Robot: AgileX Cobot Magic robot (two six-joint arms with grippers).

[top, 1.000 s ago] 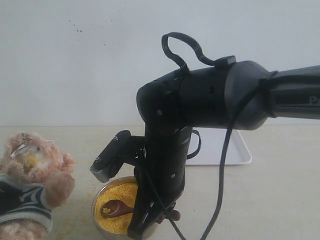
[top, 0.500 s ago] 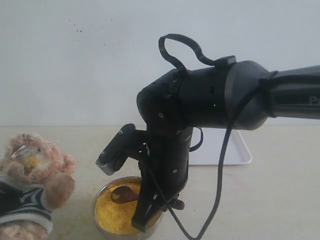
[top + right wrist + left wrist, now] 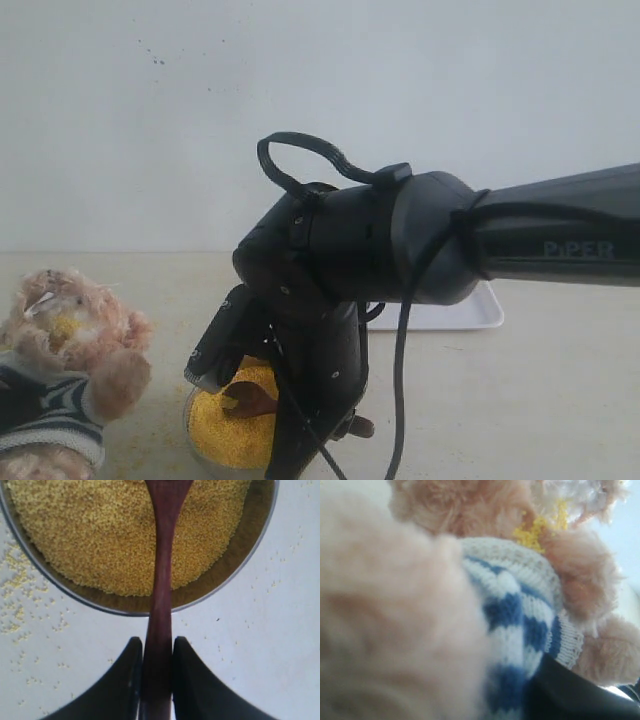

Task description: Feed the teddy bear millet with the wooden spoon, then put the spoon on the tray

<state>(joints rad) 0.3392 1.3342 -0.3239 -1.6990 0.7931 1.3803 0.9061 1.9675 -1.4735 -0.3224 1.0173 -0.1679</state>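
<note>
Because the right arm (image 3: 400, 250) leans across the middle, it hides part of the tray (image 3: 470, 315) behind it, where the spoon must end up. We see the bear (image 3: 70, 350) upright at the left, grains at its mouth; how the left claw stands we cannot tell. Millet (image 3: 225, 430) fills the bowl (image 3: 75, 592). The right claw (image 3: 157, 647) is clenched on the spoon (image 3: 159, 580) by its handle, scoop over the grains. Between the bowl's rim and the bear we judge the table open.
</note>
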